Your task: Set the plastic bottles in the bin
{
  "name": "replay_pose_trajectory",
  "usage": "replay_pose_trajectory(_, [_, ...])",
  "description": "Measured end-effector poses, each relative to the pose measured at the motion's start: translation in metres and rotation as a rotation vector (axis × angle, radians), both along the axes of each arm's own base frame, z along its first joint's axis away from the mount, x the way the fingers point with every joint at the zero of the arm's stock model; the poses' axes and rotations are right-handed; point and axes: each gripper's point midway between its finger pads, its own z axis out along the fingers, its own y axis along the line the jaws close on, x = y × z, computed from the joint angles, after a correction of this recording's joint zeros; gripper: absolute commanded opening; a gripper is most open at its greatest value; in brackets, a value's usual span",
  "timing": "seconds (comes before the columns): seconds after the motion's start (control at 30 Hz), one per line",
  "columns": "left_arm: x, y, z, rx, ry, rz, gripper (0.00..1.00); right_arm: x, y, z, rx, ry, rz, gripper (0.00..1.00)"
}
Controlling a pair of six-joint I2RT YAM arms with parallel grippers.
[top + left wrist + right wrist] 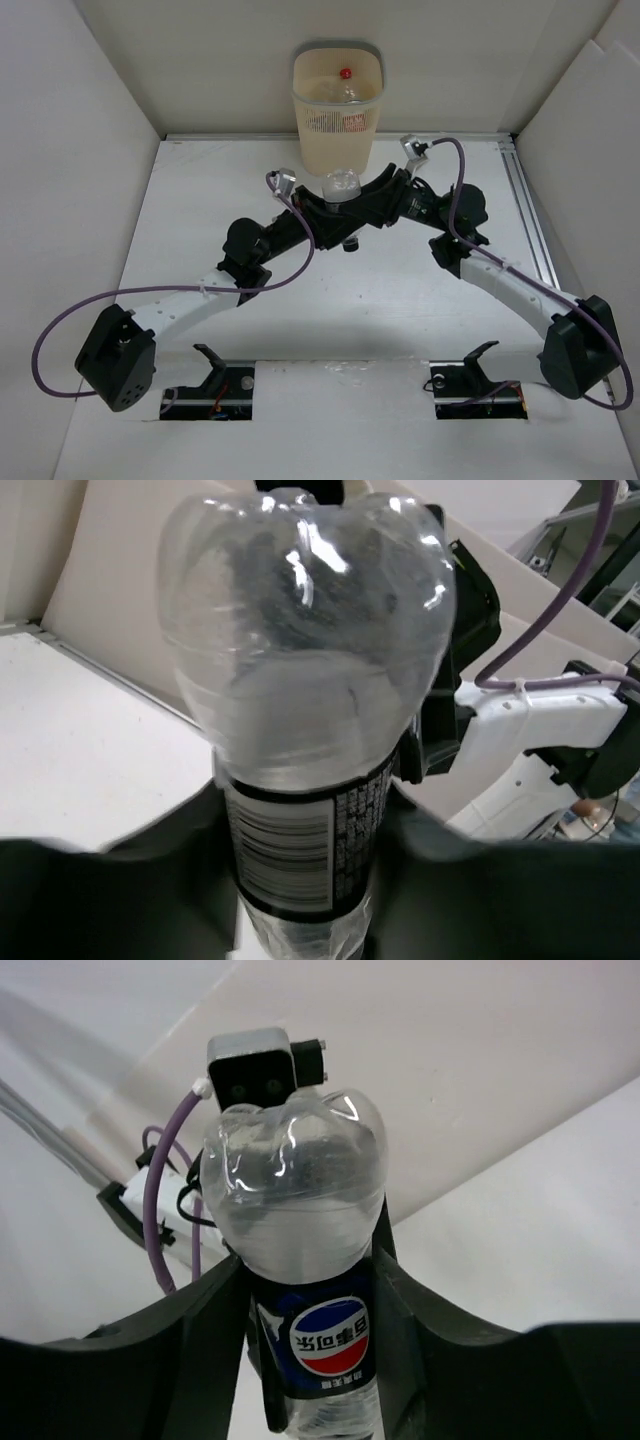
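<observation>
One clear plastic bottle [341,185] with a dark blue label is held base-up just in front of the bin [305,125]. Its dark cap [350,243] points down toward the table. My left gripper [326,207] and right gripper [368,200] meet at this bottle from opposite sides, and each is shut on its labelled waist. The left wrist view shows the barcode side of the bottle [300,730] between the left gripper [305,865] jaws. In the right wrist view the logo side of the bottle [300,1200] sits between the right gripper [318,1335] jaws. Another clear bottle [345,92] with a red cap lies inside the cream bin.
White walls enclose the table on the left, right and back. A metal rail [530,215] runs along the right side. Two black brackets [212,360] [470,362] stand near the front edge by the arm bases.
</observation>
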Motion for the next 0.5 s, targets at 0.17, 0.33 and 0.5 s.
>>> replay_pose_trajectory(0.17, [0.017,-0.010,-0.003,0.036,-0.008,0.022,0.00,0.012,-0.012,0.008,0.053,0.023,-0.024,1.00])
replay_pose_trajectory(0.33, [0.025,-0.025,0.000,0.077,-0.029,0.010,0.00,0.021,-0.042,0.013,0.031,0.004,-0.086,1.00])
replay_pose_trajectory(0.5, [0.069,-0.026,0.047,0.091,-0.136,0.114,0.00,0.042,-0.114,0.033,-0.028,-0.083,-0.392,1.00])
